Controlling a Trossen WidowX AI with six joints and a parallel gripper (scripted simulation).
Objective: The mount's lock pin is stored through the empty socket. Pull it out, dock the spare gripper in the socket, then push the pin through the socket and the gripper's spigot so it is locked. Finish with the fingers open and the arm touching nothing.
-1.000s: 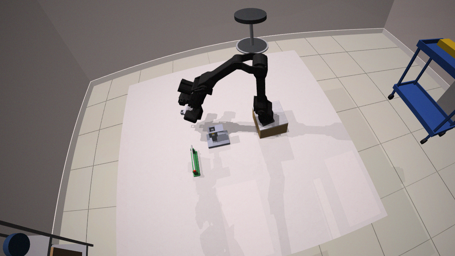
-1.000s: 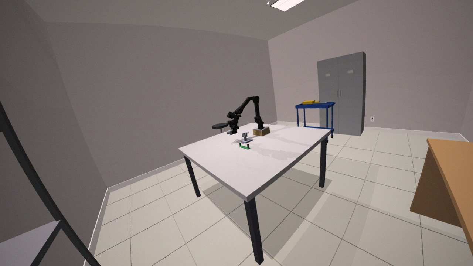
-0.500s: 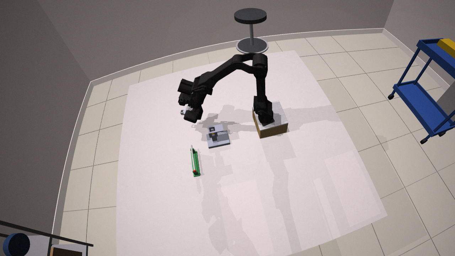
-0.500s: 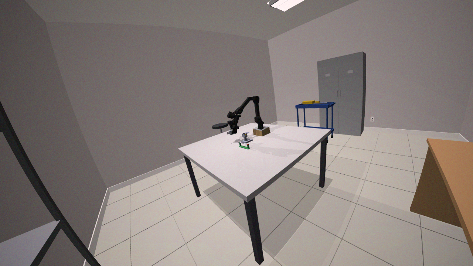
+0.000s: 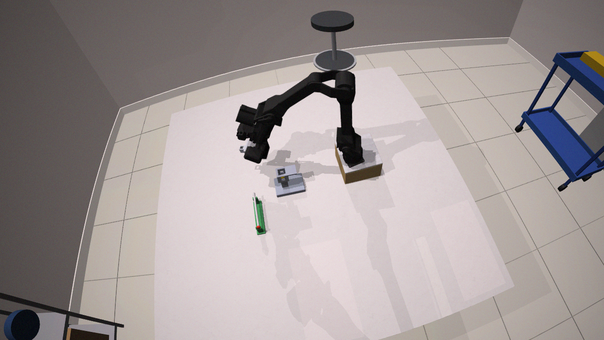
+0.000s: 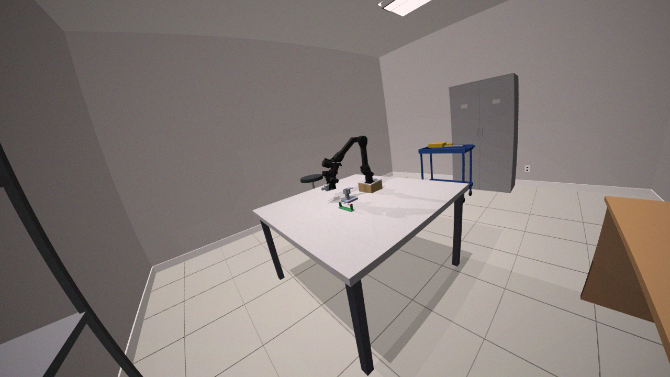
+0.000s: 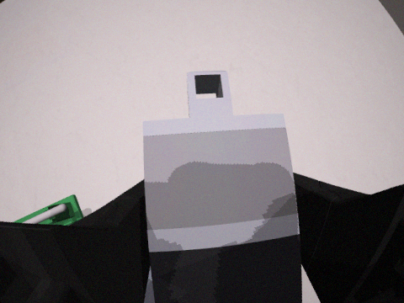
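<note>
White table [image 5: 380,253] is carrying the mount [image 5: 289,182], pin parked on green tray [image 5: 259,214] at its 7 o'clock. Gripper [image 5: 253,153] is clamping the spare gripper [image 7: 220,214], hanging at the mount's 10 o'clock. Spigot [image 7: 209,97] is pointing down; I'd be squaring it over the socket [image 5: 281,171] before lowering slowly.

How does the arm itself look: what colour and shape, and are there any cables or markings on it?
The arm is matte black all over, built of slim links with chunky rounded joints. Its gripper is black and blocky, as are the jaws. No cables or markings show. Its base stands on a tan box.
</note>
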